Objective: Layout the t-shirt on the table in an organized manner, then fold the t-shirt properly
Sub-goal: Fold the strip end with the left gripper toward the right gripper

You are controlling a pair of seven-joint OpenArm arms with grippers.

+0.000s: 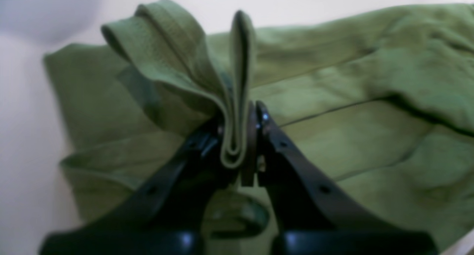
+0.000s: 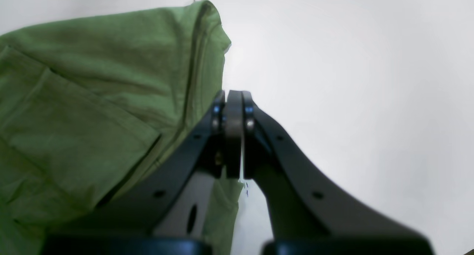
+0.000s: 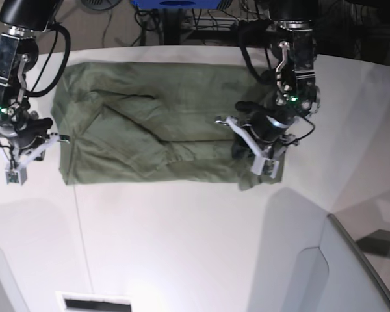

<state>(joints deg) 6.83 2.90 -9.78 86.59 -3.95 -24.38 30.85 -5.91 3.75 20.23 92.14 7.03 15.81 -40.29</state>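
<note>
One t-shirt [image 3: 156, 130] on one table [image 3: 182, 247]; left gripper [image 1: 239, 136] pinches its fold; right gripper [image 2: 233, 133] closed empty beside its edge.

Large smooth white table [image 3: 182, 247] with a curved far edge and a thin seam line at near left. Lying on it, toward the far side: one olive-green, wrinkled cotton t-shirt [image 3: 149, 130], spread roughly rectangular, partly folded over itself.
</note>
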